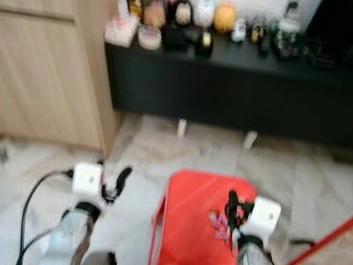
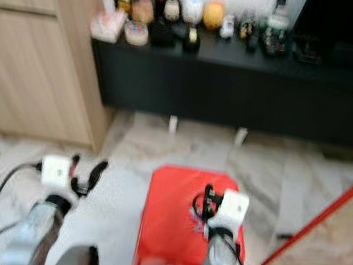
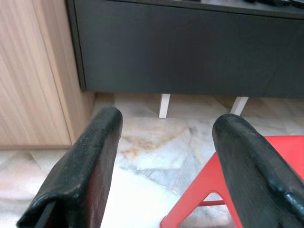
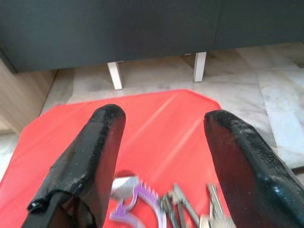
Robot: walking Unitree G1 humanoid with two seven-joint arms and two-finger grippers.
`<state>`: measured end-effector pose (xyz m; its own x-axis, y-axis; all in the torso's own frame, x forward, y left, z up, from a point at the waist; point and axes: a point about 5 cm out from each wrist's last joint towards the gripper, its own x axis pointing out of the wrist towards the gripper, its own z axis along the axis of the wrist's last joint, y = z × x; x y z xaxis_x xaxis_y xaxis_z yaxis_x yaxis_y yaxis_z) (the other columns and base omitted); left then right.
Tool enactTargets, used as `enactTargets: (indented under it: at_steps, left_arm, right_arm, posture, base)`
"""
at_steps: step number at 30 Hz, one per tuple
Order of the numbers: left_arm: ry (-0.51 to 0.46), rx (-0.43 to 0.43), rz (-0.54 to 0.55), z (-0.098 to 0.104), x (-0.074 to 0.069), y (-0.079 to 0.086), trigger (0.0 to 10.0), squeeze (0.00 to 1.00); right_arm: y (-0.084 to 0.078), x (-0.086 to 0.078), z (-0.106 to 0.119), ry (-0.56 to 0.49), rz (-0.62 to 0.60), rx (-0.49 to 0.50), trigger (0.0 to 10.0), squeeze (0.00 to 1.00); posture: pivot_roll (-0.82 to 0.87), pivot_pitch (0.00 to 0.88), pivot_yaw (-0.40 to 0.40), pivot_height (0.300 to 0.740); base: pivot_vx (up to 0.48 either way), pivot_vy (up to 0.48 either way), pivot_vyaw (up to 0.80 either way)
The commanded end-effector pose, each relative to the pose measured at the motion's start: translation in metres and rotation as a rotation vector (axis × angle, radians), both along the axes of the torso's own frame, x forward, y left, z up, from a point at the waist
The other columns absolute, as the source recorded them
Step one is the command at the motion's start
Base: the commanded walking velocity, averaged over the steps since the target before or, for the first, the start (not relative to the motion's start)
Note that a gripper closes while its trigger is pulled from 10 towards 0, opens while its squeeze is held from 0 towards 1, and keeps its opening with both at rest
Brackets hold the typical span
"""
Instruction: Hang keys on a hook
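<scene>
Hovering wide open over the keys (image 4: 175,209) on the red stool (image 1: 192,226), the right gripper (image 4: 161,156) should drop straight, pinching the ring.

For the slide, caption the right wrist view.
Open right end effector poised over keys lying on a red stool.

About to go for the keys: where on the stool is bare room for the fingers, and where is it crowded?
The stool is bare across its far half, toward the black cabinet. The keys and their purple ring crowd the middle, toward the right side, between the open right gripper fingers. The cabinet top is packed with figurines.
</scene>
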<state>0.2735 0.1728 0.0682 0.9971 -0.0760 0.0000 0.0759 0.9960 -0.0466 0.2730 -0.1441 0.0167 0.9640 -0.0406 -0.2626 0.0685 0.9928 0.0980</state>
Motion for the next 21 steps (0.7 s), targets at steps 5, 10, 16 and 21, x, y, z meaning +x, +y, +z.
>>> enactTargets:
  at_steps: [5, 10, 16, 21]
  left_arm:
    - [0.005, 0.004, -0.001, -0.001, 0.000, 0.000, 10.0, 0.00]
    - [0.005, 0.008, -0.001, -0.001, -0.001, 0.000, 10.0, 0.00]
    - [0.004, 0.011, -0.002, -0.001, -0.001, 0.000, 10.0, 0.00]
    - [0.003, 0.021, -0.004, -0.001, -0.001, 0.001, 10.0, 0.00]
  right_arm:
    - [-0.002, -0.003, -0.015, 0.114, 0.007, -0.009, 10.0, 0.00]
    - [-0.011, -0.003, -0.024, 0.191, -0.111, 0.128, 10.0, 0.00]
    - [-0.016, -0.001, -0.031, 0.257, -0.170, 0.218, 10.0, 0.00]
    - [-0.017, 0.000, -0.031, 0.265, -0.162, 0.203, 10.0, 0.00]
  posture:
    - [0.01, 0.053, -0.042, 0.591]
    - [0.01, 0.052, -0.041, 0.591]
    - [0.02, 0.054, -0.039, 0.591]
    - [0.02, 0.051, -0.039, 0.591]
  base:
    - [0.000, 0.000, 0.00]
    - [0.000, 0.000, 0.00]
    - [0.000, 0.000, 0.00]
    - [0.000, 0.000, 0.00]
